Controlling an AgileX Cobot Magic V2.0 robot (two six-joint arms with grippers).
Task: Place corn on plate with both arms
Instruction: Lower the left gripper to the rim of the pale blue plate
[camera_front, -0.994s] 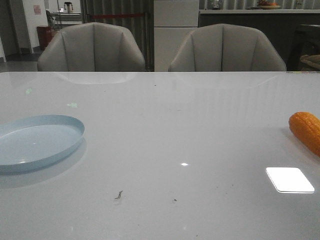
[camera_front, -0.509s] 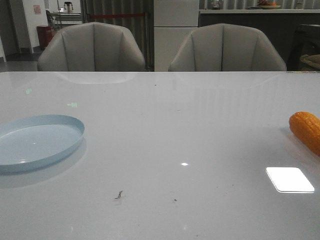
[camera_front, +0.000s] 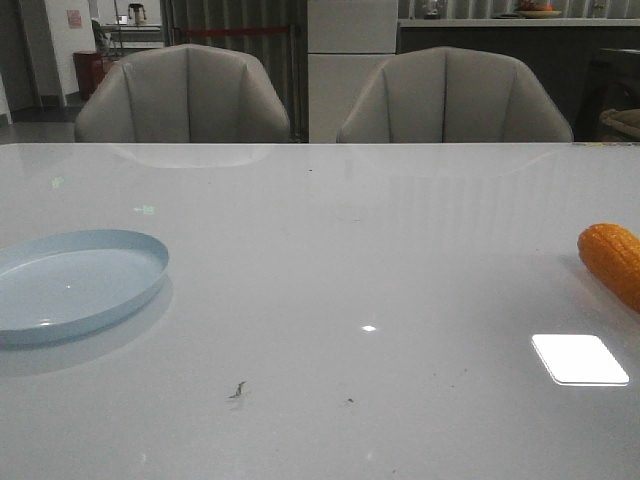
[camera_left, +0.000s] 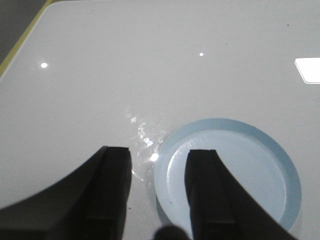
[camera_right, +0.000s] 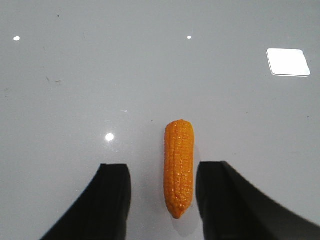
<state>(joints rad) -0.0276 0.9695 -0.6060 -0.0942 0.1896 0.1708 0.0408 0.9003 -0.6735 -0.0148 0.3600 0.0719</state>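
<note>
My right gripper (camera_right: 162, 172) hangs above the table (camera_front: 330, 260) with jaws released, both fingers still well above the corn (camera_right: 178, 167), neither touching it. The corn (camera_front: 612, 263) lies flat at the table's far right edge, well apart from the plate (camera_front: 75, 283) at the far left. My left gripper (camera_left: 157, 172) hangs over the plate's (camera_left: 285, 172) rim, jaws likewise released and holding nothing. Two chairs (camera_front: 183, 95) stand behind the table.

No legible text, label, brand, number or sign anywhere in view.
</note>
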